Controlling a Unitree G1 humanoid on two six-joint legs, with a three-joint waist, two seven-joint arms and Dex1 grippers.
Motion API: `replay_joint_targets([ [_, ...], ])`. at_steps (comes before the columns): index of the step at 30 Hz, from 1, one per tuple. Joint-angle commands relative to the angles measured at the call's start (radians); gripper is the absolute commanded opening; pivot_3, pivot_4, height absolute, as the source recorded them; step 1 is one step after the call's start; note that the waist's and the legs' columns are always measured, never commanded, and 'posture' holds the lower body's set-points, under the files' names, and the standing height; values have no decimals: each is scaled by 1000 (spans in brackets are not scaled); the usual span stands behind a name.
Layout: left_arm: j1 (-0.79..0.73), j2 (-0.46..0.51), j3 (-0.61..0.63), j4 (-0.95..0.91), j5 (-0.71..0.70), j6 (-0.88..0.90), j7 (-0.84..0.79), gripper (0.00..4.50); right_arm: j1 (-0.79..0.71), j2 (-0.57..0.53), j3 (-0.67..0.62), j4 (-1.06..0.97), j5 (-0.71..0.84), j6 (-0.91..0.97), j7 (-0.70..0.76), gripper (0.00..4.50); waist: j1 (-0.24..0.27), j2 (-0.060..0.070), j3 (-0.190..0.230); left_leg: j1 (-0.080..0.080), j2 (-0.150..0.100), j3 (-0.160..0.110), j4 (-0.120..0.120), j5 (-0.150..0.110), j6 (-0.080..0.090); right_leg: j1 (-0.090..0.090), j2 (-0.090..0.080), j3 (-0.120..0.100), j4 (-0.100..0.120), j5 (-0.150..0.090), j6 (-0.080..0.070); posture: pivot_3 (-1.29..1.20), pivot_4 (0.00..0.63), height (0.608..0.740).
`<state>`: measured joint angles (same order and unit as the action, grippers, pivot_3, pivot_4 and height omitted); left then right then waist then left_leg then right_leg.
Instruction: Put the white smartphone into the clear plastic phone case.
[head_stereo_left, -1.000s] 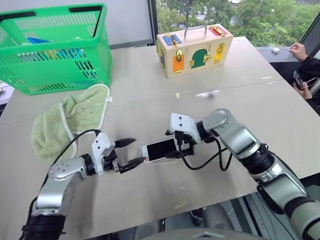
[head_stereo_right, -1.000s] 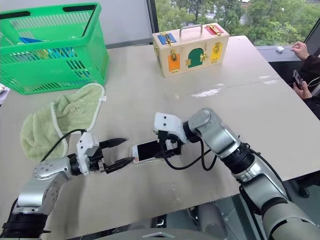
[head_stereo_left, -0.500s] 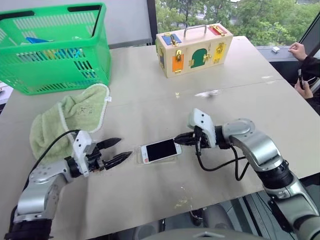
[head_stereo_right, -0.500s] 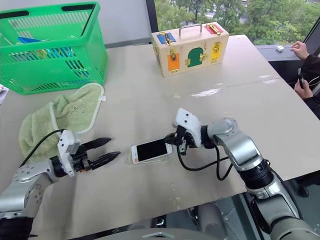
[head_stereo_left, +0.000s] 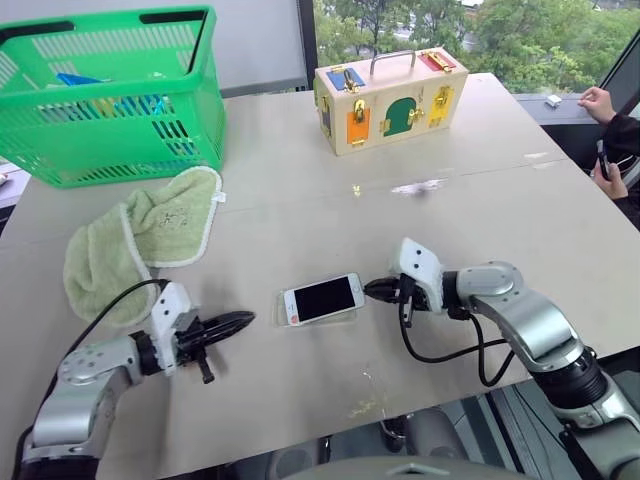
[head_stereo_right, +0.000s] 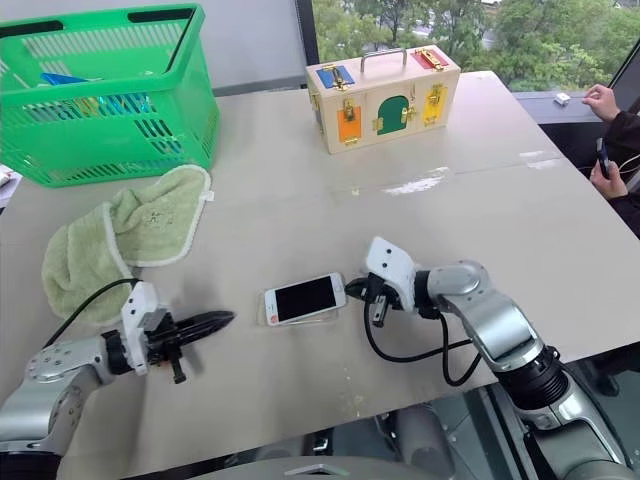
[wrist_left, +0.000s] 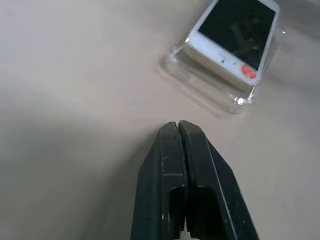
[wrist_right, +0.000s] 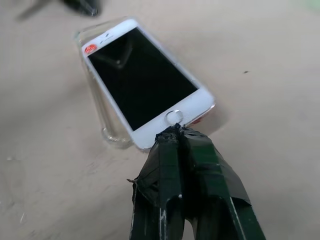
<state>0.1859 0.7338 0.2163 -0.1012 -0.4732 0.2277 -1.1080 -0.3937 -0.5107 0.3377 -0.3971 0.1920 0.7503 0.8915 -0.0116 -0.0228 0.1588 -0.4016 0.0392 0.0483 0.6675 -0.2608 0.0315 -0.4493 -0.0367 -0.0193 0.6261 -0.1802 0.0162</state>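
- Head views: the white smartphone (head_stereo_left: 322, 298) lies screen up near the middle of the grey table (head_stereo_left: 480, 210), on top of the clear plastic phone case (head_stereo_left: 285, 316). The edge of the case shows past the phone on the side toward the left arm and along the near side, so the phone is not seated straight in it.
- The left gripper (head_stereo_left: 240, 320) is low over the table, a little apart from the phone, and its two black fingers are pressed together with nothing between them.
- The right gripper (head_stereo_left: 373, 290) is just beside the other short end of the phone, fingers also pressed together and empty.
- Farther back lie a green towel (head_stereo_left: 140, 240), a green basket (head_stereo_left: 105, 95) and a wooden box (head_stereo_left: 390, 95) with coloured locks. A person's hand (head_stereo_left: 598, 102) is at the far right edge.
- Left wrist view: the fingers (wrist_left: 170, 170) are together, tips apart from the phone. The phone (wrist_left: 235, 37) sits tilted over the case (wrist_left: 200, 90), and a red dot is near its close end.
- Right wrist view: the fingers (wrist_right: 172, 170) are together, with their tips at the phone's end by the round home button (wrist_right: 174, 117); I cannot tell if they touch it. The case (wrist_right: 102, 115) sticks out along one long side.
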Motion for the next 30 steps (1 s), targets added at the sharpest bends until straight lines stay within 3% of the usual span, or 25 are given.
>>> replay_joint_targets([
  [1,-12,-6,-31,-75,1,30,25,21,16,-37,-20,-53,22,14,4,0,0,0,0,0,0,0,0,0,0,0,0,0,0,0,0,0,150,740],
  [12,-39,12,-114,-235,-11,203,105,21,35,-58,48,-17,-1,-9,-14,0,0,0,0,0,0,0,0,0,0,0,2,0,0,0,0,0,150,740],
  [23,-114,-13,-156,-344,-58,344,181,21,80,-155,-40,-88,61,15,8,0,-1,-2,1,0,-1,0,1,0,0,1,3,1,0,0,0,0,150,740],
  [30,-43,52,-58,-323,-81,310,110,21,143,-175,-139,-177,160,-43,33,0,-2,-2,1,1,0,0,1,0,0,1,4,2,0,0,0,0,150,740],
])
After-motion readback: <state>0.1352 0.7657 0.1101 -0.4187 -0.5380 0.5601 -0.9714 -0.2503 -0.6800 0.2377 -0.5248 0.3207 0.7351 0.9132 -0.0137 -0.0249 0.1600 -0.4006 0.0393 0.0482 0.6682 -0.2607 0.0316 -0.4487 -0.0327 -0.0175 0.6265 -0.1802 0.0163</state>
